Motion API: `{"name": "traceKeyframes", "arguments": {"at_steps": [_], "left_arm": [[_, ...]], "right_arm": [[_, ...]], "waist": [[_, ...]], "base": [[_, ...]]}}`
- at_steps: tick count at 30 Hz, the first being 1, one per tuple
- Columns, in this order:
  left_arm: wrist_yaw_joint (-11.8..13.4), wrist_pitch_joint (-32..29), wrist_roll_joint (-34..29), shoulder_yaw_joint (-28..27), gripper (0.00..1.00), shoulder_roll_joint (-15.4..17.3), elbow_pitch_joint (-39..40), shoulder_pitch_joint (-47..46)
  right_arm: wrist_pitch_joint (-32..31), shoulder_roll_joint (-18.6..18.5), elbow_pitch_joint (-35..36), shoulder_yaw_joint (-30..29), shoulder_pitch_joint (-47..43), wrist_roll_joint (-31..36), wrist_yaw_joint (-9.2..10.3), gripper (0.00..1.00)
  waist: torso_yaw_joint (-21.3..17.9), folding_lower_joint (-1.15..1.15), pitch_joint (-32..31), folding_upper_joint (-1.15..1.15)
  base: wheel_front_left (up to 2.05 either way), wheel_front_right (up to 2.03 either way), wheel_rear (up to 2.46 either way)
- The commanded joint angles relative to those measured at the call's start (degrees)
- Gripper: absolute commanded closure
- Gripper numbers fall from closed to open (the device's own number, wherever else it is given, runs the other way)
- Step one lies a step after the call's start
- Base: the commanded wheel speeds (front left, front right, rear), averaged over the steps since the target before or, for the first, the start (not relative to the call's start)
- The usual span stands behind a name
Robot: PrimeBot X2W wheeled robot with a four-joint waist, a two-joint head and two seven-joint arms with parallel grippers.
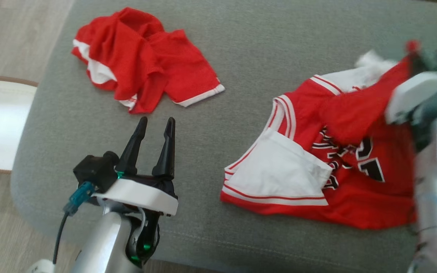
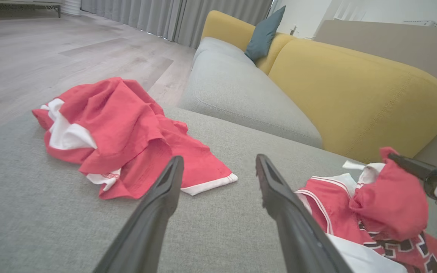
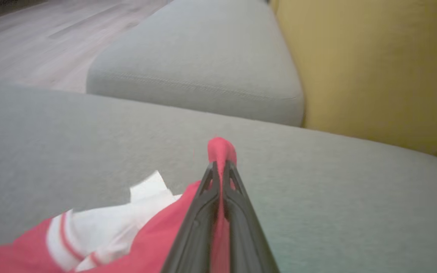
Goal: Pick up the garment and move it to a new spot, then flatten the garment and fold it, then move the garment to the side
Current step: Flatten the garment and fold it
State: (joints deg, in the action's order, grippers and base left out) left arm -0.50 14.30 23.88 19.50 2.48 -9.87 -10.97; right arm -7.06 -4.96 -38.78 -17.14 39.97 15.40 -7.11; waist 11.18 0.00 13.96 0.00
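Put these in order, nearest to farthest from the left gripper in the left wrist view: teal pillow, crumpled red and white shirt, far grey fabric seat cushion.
From the left gripper:
1. crumpled red and white shirt, just ahead, left.
2. far grey fabric seat cushion, beyond it, centre.
3. teal pillow, farthest, against the yellow sofa back.

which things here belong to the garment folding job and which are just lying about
In the job:
red and white basketball jersey with black lettering
right gripper, shut on its red fabric
grey fabric cushion under it

Lying about:
crumpled red and white garment
open left gripper
teal pillow
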Motion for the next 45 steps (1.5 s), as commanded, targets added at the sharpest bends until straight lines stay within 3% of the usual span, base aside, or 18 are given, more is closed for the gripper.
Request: {"name": "traceKeyframes", "arguments": {"at_steps": [1, 12, 24, 25, 36, 45], "left_arm": [[-0.11, 0.70, 0.20, -1.99, 0.00, 0.40, 2.03, -2.60], [-0.76, 0.70, 0.20, -1.80, 0.00, 0.40, 2.14, -3.88], [-0.48, 0.70, 0.41, -1.56, 0.00, 0.40, 2.25, -4.17], [-0.46, 0.70, 0.40, -1.63, 0.00, 0.40, 2.19, -4.08], [-0.19, 0.70, -0.50, -2.82, 0.00, 0.40, 2.03, -3.24], [0.43, 0.70, -1.94, -4.69, 0.00, 0.40, 3.03, -0.16]], "right_arm": [[0.22, -0.94, 2.85, 0.00, 3.27, 0.55, -0.37, 1.00], [0.49, -8.26, 4.80, -9.84, 10.38, 6.89, -0.37, 1.00], [3.89, -8.91, 2.70, -20.30, 16.07, 17.85, -0.37, 1.00], [2.67, -8.58, 1.81, -20.94, 15.54, 18.82, -0.37, 0.00], [10.95, -2.24, -1.90, -20.12, 11.89, 18.24, -0.37, 0.00], [19.83, 1.79, -4.02, -8.50, 2.36, 3.81, -0.37, 0.00]], "waist": [[-0.68, 0.00, 0.46, 0.00], [-0.89, 0.00, 1.95, 0.00], [1.51, 0.00, 2.44, 0.00], [1.48, 0.00, 2.31, 0.00], [-0.97, 0.00, -1.71, 0.00], [-5.43, 0.00, -8.56, 0.00]], "base": [[0.00, 0.00, 0.00], [0.00, 0.00, 0.00], [0.00, 0.00, 0.00], [0.00, 0.00, 0.00], [0.00, 0.00, 0.00], [0.00, 0.00, 0.00]]}}
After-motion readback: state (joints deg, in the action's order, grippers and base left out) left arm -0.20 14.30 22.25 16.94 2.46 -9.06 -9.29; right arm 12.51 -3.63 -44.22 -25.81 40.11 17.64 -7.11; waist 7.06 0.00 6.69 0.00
